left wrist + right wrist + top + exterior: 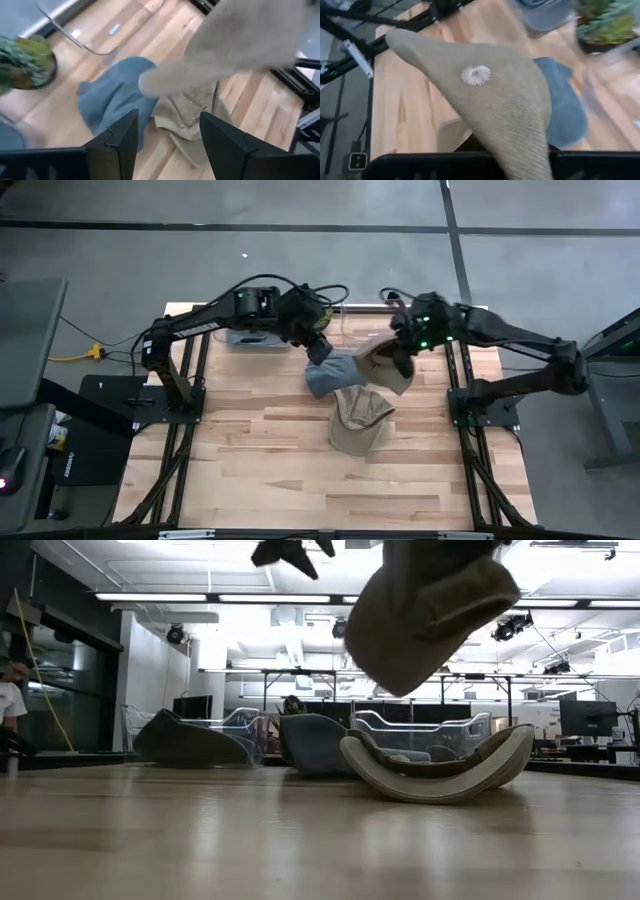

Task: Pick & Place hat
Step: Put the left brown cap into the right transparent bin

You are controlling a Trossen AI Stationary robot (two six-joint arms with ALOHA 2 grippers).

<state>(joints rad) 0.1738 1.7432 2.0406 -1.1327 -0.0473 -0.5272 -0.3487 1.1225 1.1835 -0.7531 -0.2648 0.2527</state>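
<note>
A tan hat (495, 95) with a crown button (476, 75) hangs in the air over the table's middle, and my right gripper (402, 360) is shut on it. Below it a khaki hat (360, 420) lies crown down on the wood. A blue-grey hat (328, 375) rests beside it, toward the far left. My left gripper (169, 116) hovers open above the blue-grey hat (115, 100), touching nothing. My right gripper holds the tan hat from the table's right side, slanting down. The hat's own crown hides the fingers in the right wrist view, so the part held cannot be told. The hat (430, 610) hangs lifted clear of the table.
A darker grey hat (255, 337) lies at the far left of the table. A potted plant (22, 62) and clear plastic bins (420, 730) stand along the far edge. The near third of the wooden table (300, 480) is bare.
</note>
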